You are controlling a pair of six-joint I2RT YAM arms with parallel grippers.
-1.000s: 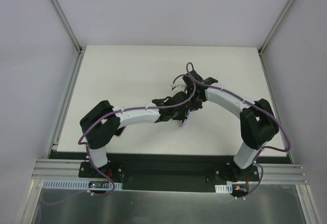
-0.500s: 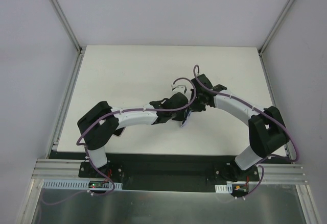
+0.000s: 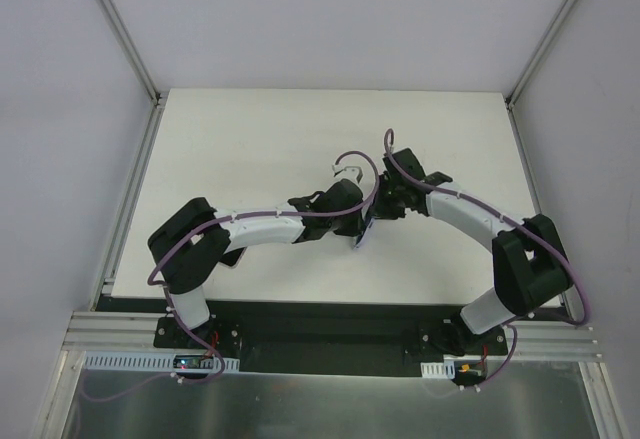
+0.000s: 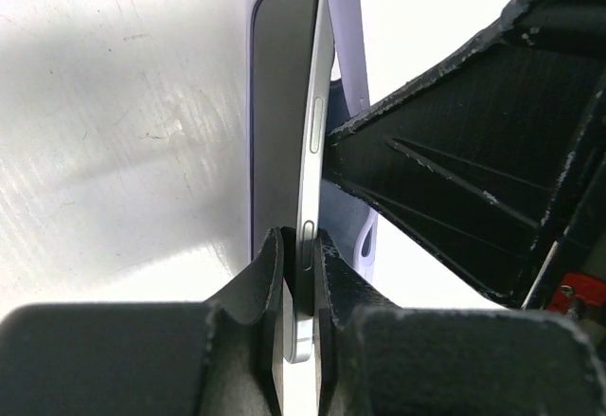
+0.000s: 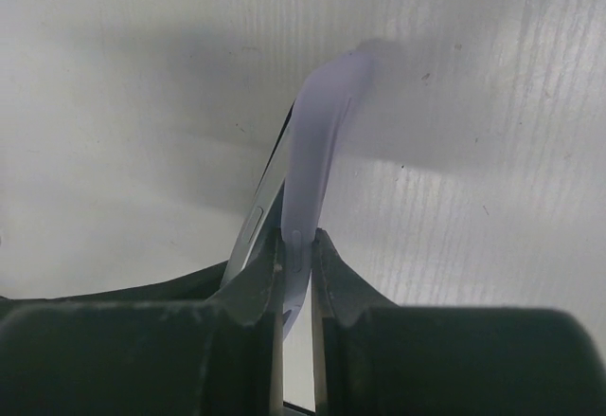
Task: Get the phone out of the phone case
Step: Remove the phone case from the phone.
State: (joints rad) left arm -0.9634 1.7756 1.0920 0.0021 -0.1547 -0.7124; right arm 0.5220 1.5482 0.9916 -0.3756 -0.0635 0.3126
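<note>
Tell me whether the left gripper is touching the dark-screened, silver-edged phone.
Touching. The left wrist view shows the left gripper clamped on the dark-screened, silver-edged phone, no gap at either finger.

The right arm's elbow [image 3: 530, 269] has swung toward 4 o'clock, drawing the right claw [image 3: 380, 206] slightly toward 5 o'clock.

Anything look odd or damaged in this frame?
The lilac phone case, pinched by the right gripper, bows away from the phone held by the left gripper. Expected mid-removal; no damage visible.
</note>
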